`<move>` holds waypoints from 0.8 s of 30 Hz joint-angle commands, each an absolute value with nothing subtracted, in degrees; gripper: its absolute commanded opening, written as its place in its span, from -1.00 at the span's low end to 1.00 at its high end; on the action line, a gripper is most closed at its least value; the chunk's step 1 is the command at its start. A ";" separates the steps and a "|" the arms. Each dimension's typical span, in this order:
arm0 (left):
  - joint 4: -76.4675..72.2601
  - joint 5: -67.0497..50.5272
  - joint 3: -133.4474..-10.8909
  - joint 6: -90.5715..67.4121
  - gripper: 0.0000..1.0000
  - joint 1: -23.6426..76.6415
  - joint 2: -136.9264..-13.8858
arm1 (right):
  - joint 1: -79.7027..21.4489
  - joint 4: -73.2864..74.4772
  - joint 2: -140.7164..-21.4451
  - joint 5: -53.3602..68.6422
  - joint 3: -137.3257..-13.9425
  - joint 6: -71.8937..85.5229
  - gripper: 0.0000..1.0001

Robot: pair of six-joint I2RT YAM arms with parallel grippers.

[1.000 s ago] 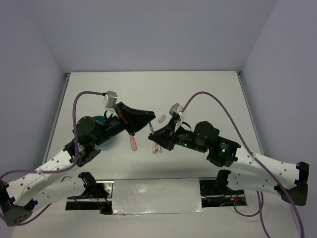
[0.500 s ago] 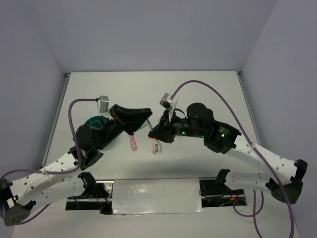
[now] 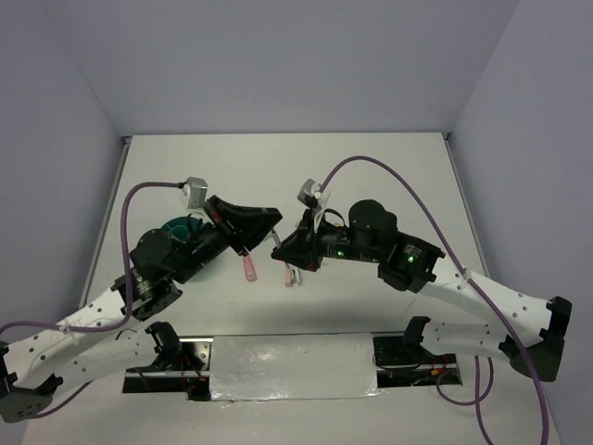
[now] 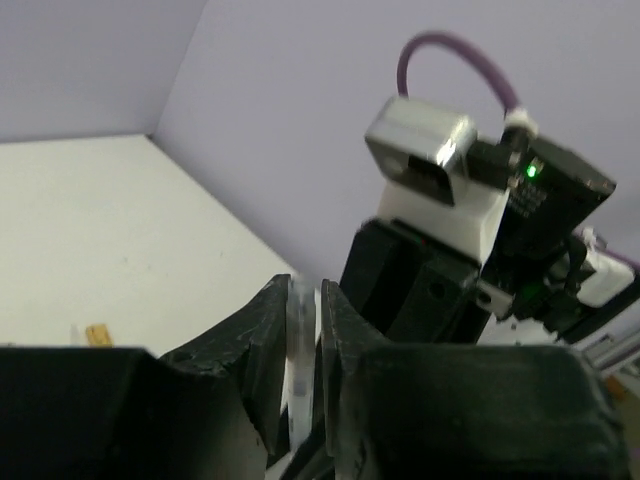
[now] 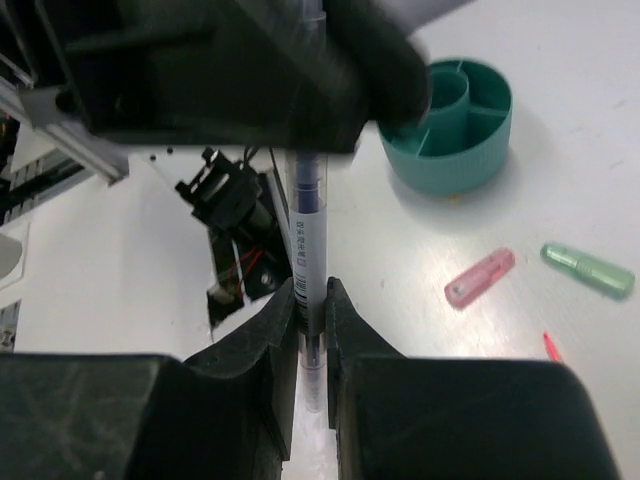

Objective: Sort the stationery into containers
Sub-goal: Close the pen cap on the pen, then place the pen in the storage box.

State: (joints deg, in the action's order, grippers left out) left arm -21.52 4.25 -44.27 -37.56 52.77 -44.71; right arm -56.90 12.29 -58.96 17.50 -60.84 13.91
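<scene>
- Right gripper (image 5: 311, 295): a second ago it was already in mid-air, close to the left one. It has since barely moved, and its tip now meets the other gripper in mid-air. Its jaws are clamped on the lower barrel of the pen (image 5: 310, 235).
- Left gripper (image 4: 303, 292): it has barely shifted and faces the right one head-on. In its wrist view both fingers are around the same pen (image 4: 300, 330), but not yet closed on it.
- Pen: off the table, upright between the two grippers and held only by the right one. It is in no compartment yet.
- Organizer (image 5: 455, 170): stands on the table beside the left arm, with its compartments open.
- Pink stick (image 5: 479, 278) and tube (image 5: 587, 269): lie loose on the table near the organizer, unsorted.
- Reading: this is probably a hand-over to the arm nearer the organizer. The left jaws must close on the pen first. If both arms pull at once, the pen may twist or drop.
</scene>
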 commanded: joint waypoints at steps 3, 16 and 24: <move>-2.30 -2.28 -50.35 -32.61 -0.27 55.20 -44.82 | -57.48 -8.26 -54.41 11.78 -58.01 16.61 -1.00; -4.40 -1.41 -46.58 -34.10 -0.24 55.28 -43.16 | -58.01 -6.94 -54.40 11.87 -57.40 17.58 -1.00; -3.43 1.39 -49.57 -31.99 -0.12 55.28 -43.24 | -60.03 -7.56 -56.42 13.36 -56.51 17.58 -1.00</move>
State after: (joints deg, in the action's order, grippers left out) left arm -6.85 1.02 -47.90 -34.15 54.87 -42.85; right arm -58.98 0.34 -55.83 13.52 -55.77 17.37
